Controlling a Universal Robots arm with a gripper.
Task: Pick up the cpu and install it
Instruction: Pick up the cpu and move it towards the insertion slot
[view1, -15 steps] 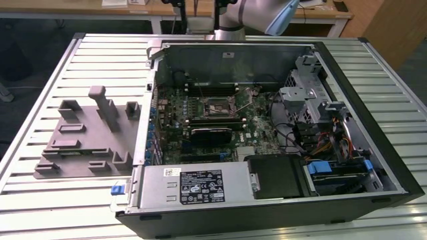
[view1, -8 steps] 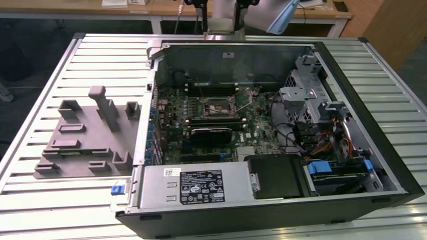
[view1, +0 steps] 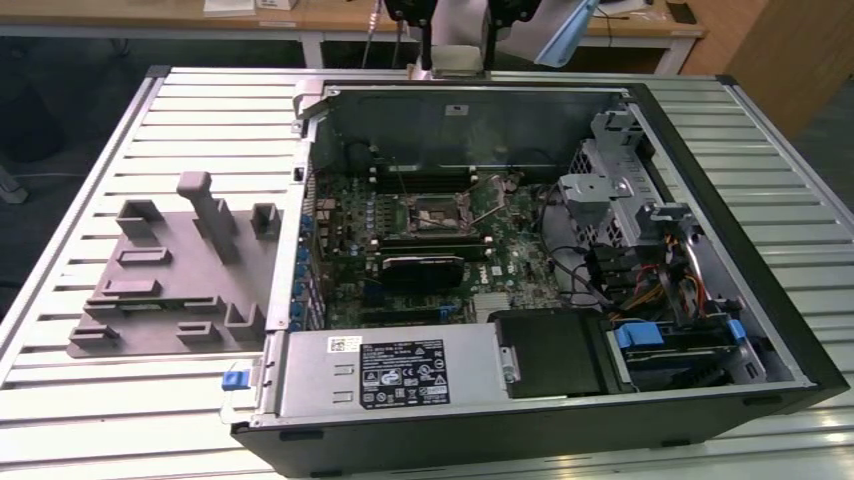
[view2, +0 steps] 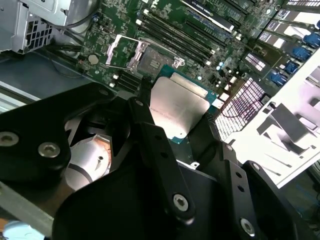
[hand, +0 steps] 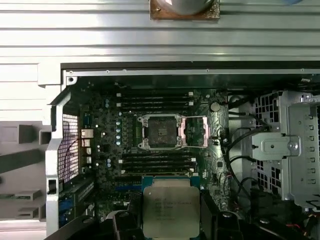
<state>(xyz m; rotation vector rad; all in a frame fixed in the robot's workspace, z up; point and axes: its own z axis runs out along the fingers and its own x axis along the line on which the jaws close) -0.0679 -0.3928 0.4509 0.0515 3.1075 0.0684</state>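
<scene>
Open computer case (view1: 454, 125) lies on its side on a slatted metal table (view1: 107, 420). Green motherboard (view1: 350, 215) covers the case floor. Long memory slots (hand: 155, 100) run in rows across it in the first wrist view. Labelled silver power supply (view1: 387, 372) sits along the near wall, with a blue clip (view1: 235, 380) just beside its corner. Red and yellow cables (view1: 661, 285) are bundled toward the exterior view's right. Grey fixture tray (view1: 174, 280) rests on the table, to the exterior view's left of the case. Wooden desk (view1: 334, 15) stands behind.
</scene>
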